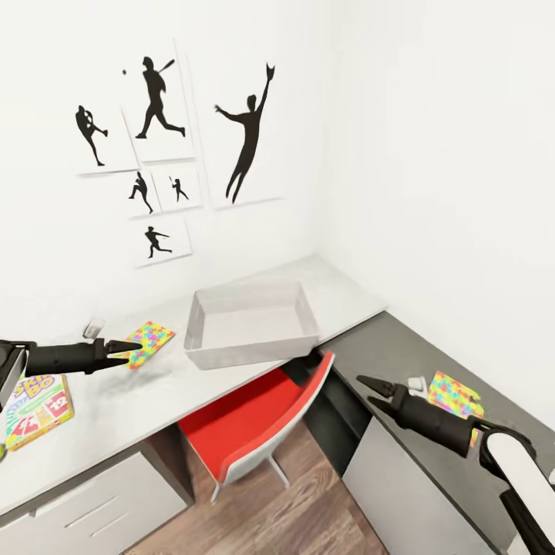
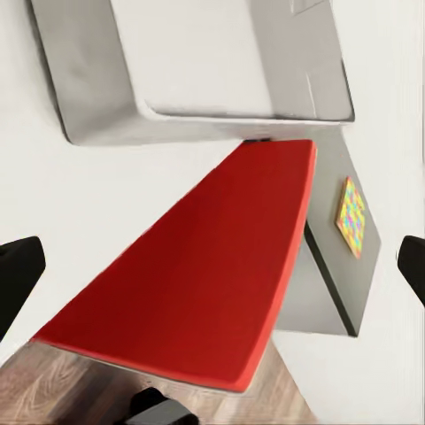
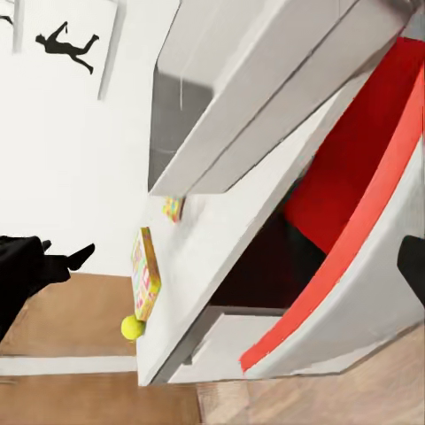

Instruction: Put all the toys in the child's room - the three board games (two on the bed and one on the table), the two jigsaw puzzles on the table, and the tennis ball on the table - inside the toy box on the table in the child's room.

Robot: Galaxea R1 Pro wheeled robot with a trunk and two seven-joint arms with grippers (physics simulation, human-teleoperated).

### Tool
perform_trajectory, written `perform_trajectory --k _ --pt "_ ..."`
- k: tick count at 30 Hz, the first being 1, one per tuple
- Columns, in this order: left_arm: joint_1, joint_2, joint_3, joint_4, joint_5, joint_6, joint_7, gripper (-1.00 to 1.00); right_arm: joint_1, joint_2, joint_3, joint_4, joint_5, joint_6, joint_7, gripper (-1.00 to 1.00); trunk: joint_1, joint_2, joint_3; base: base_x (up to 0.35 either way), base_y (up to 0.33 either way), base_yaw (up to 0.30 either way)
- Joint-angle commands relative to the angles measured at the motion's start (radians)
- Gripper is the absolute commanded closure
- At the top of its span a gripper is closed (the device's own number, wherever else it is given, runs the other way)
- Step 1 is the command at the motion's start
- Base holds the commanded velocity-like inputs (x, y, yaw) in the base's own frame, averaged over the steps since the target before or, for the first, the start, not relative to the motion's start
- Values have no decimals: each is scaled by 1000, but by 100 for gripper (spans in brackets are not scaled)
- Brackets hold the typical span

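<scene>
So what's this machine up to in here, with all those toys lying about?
A two-armed robot faces a pale desk, both pincers open and holding nothing. The shallow grey toy box sits empty. The left pincer hovers by a multicoloured jigsaw square; a green Skip-Bo game box lies nearby. The right pincer hangs over the darker side unit, near a second jigsaw square.

Green "SKIP BO" card game box (image 1: 37,409) runs off the frame at nine o'clock; small white object (image 1: 94,329) near the wall, too small to identify.
</scene>
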Motion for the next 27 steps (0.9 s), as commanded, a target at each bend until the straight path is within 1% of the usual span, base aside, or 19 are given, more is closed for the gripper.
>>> perform_trajectory --k 1,4,7,11,16,18,21,24,27 --pt "8 5 0 0 2 10 -7 -100 17 -1 -2 -1 9 -11 33 -100 0 -2 -1 -313 0 -189" --pt "33 21 1 3 5 9 -16 -100 70 -3 -4 -3 28 -60 107 -100 0 -2 3 -287 0 -189" --pt "56 36 1 4 8 9 -22 -100 116 -5 -6 -3 68 -109 186 -100 0 -2 7 -166 0 -191" --pt "86 47 1 6 9 8 -28 -100 158 -6 -6 0 153 -166 298 -100 0 -2 11 -77 0 -188" --pt "138 54 1 9 10 -4 -32 -100 179 -1 -6 11 276 -218 419 -100 0 -2 14 -29 0 -108" --pt "159 55 1 10 11 -12 -33 -100 182 2 -7 14 315 -231 453 -100 0 -2 15 -13 0 -48" --pt "186 56 1 10 11 -24 -41 -100 185 5 -7 19 352 -242 483 -100 0 -2 15 -7 0 -28" --pt "205 55 1 13 10 -37 -50 -100 187 7 -7 28 372 -249 496 -100 0 -2 16 -4 0 -14" --pt "224 55 1 20 11 -57 -56 -100 188 7 -7 39 380 -252 503 -100 0 -2 16 -2 0 -7"
